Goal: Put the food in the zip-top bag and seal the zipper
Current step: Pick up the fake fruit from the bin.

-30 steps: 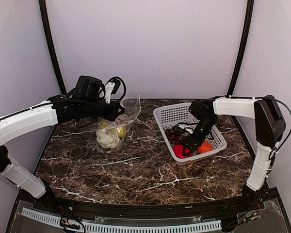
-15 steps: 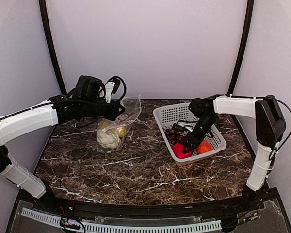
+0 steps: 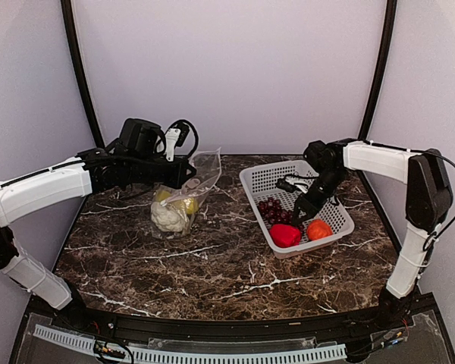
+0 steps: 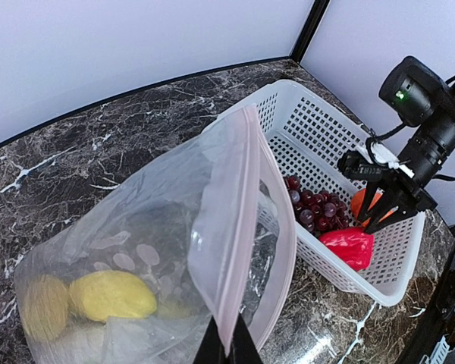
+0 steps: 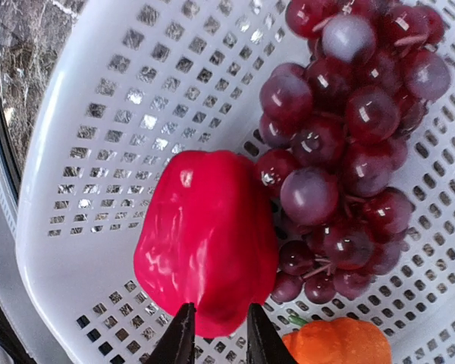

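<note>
My left gripper (image 4: 227, 341) (image 3: 188, 173) is shut on the mouth edge of the zip-top bag (image 4: 136, 250) (image 3: 183, 193) and holds it up and open. The pinkish zipper (image 4: 244, 205) runs along that edge. Inside the bag lie the white cauliflower (image 3: 165, 218) and yellow pieces (image 4: 110, 294). The white basket (image 3: 262, 176) holds the purple grapes (image 5: 349, 144), the red pepper (image 5: 208, 235) (image 3: 286, 235) and the orange tomato (image 5: 341, 341). My right gripper (image 5: 218, 334) (image 3: 302, 212) hangs over the basket with its jaws narrowed either side of the pepper's end. Contact is unclear, and the pepper rests on the basket floor.
The basket stands at the back right of the dark marble table (image 3: 227, 265). The bag hangs left of centre, a hand's width from the basket's left rim. Cables (image 3: 180, 135) sit behind my left wrist. Dark frame posts (image 3: 375, 76) rise at the back corners.
My right gripper has narrowed its jaws and drawn up and back along the pepper, which now shows fully in the top view. The left arm and the bag have not moved.
</note>
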